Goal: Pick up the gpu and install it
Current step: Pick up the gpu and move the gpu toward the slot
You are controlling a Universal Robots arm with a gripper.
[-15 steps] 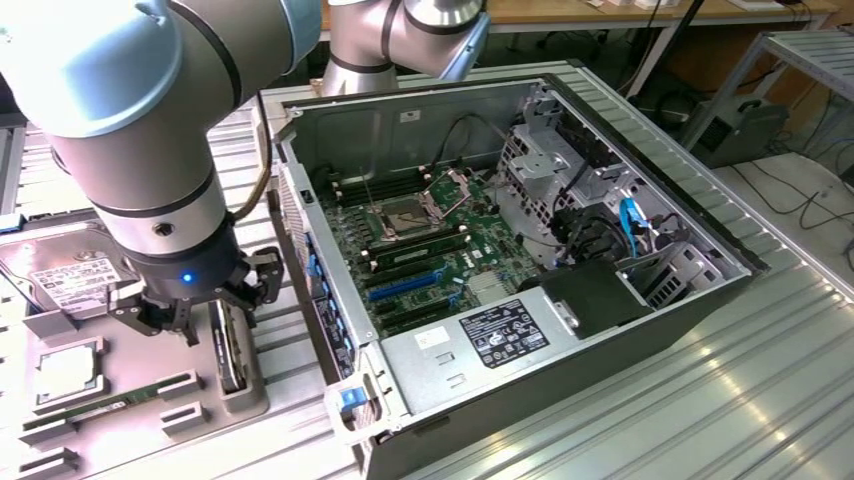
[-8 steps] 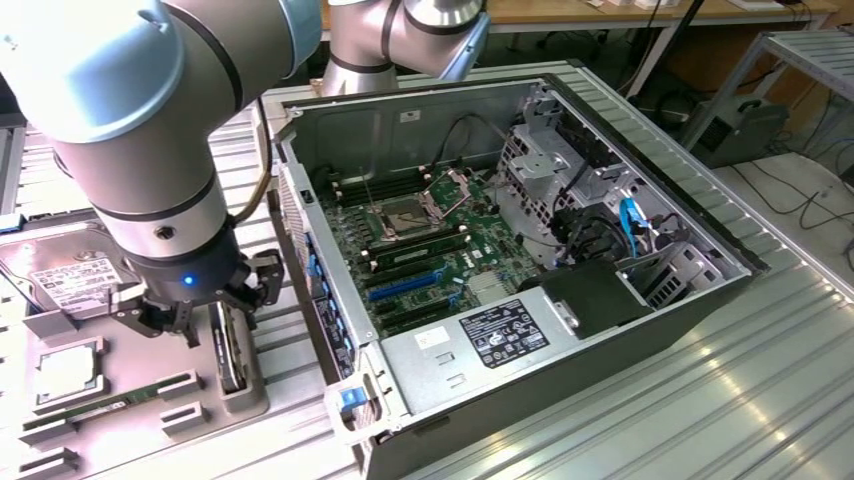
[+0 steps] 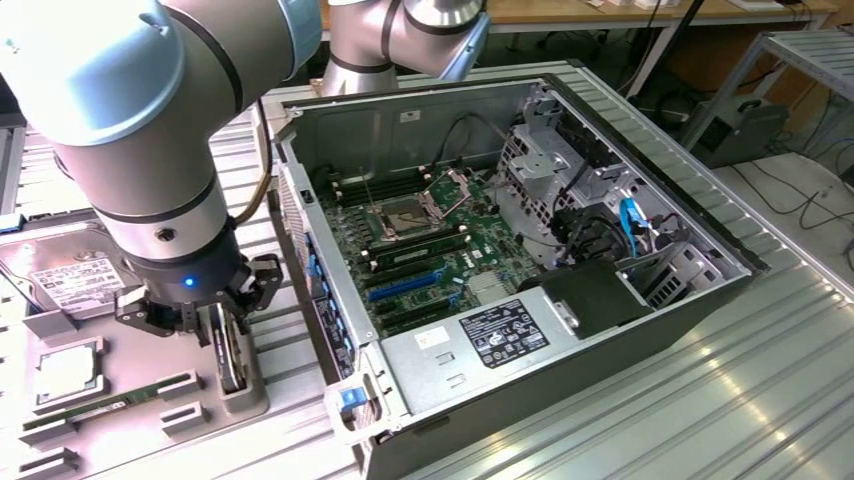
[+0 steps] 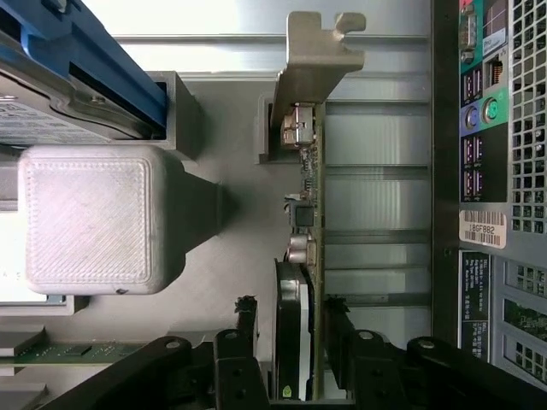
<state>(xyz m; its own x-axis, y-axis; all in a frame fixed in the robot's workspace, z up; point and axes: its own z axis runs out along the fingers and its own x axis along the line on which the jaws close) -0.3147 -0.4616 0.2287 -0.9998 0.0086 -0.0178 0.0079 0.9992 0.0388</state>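
Beside the case [image 3: 400, 125], on the exterior view's left, you have the gripper [image 4: 291, 309] down over the gpu [image 4: 304, 196], jaws apart on either side of it, while it stands on edge in its tray [image 3: 248, 400], so lifting and installing both appear to remain.

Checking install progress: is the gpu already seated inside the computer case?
No, the gpu stands on edge in the grey holder outside the computer case, with the gripper straddling it.
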